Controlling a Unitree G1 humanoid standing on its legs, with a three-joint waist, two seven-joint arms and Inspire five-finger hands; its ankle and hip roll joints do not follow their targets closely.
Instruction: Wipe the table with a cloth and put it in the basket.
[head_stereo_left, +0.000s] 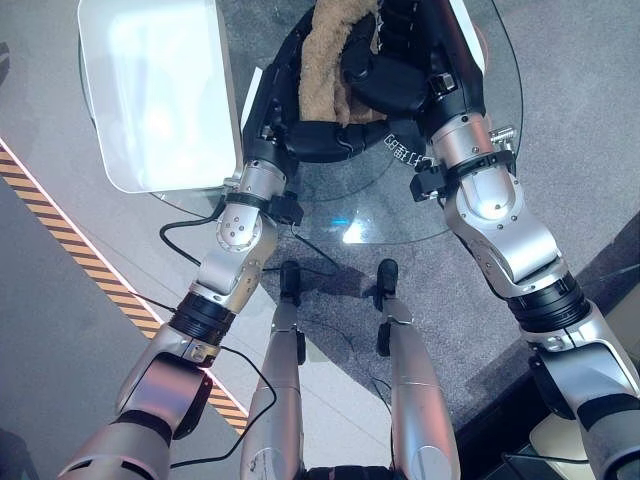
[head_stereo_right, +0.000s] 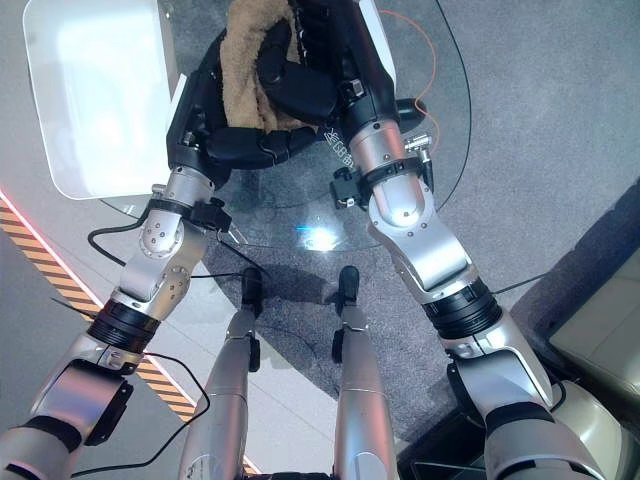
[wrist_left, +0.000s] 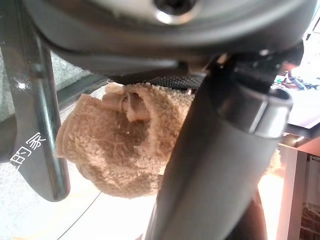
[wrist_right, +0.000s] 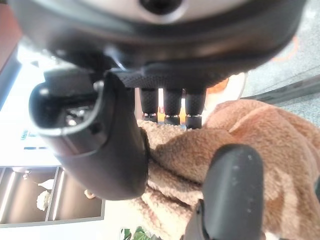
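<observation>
Where both hands (head_stereo_left: 330, 125) meet: cloth (head_stereo_left: 325, 55).

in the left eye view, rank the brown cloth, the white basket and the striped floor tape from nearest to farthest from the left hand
1. The brown cloth: right against the left hand, between both hands over the glass table.
2. The white basket: just beyond the hand on the robot's left, at the table's edge.
3. The striped floor tape: farthest, down on the floor further left.

Tan fluffy cloth (head_stereo_left: 325, 60) held above glass table (head_stereo_left: 400, 205); white basket (head_stereo_left: 150, 90) beside.
</observation>
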